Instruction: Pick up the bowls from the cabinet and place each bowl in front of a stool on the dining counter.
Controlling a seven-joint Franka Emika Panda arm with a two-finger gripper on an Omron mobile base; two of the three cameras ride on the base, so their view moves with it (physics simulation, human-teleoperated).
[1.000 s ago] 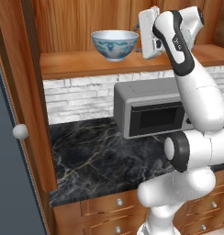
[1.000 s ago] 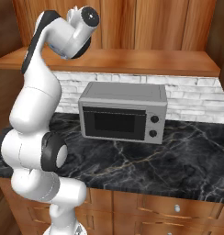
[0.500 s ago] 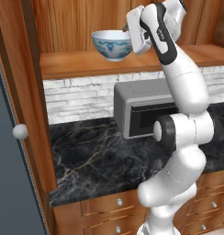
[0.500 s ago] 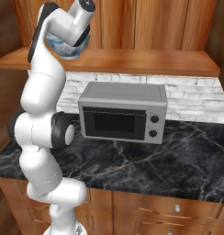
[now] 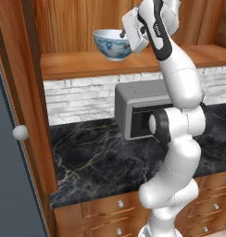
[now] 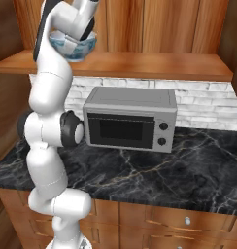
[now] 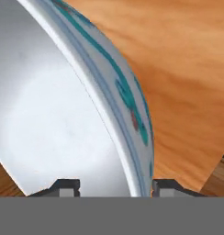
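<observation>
hand point(image 7: 111, 186): fingers straddle bowl rim, grip unclear | white bowl point(image 5: 111, 43): upright, mouth up, on cabinet shelf point(image 5: 87, 64)

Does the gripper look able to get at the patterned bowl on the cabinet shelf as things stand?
Probably yes: the gripper is already at the patterned bowl, its fingertips straddling the rim, with nothing between them on the shelf.

The bowl point(image 5: 112, 44) sits on the cabinet shelf point(image 5: 87, 65), toward its left end. The tool point(image 5: 125, 33) is at the bowl's right rim, 1 fingertip point(image 7: 63, 187) inside the rim and 1 outside. Below the shelf, the microwave point(image 6: 130, 119) stands on the worktop point(image 6: 140, 177), against the far wall. Drawers point(image 6: 188, 221) lie beneath the worktop.
</observation>
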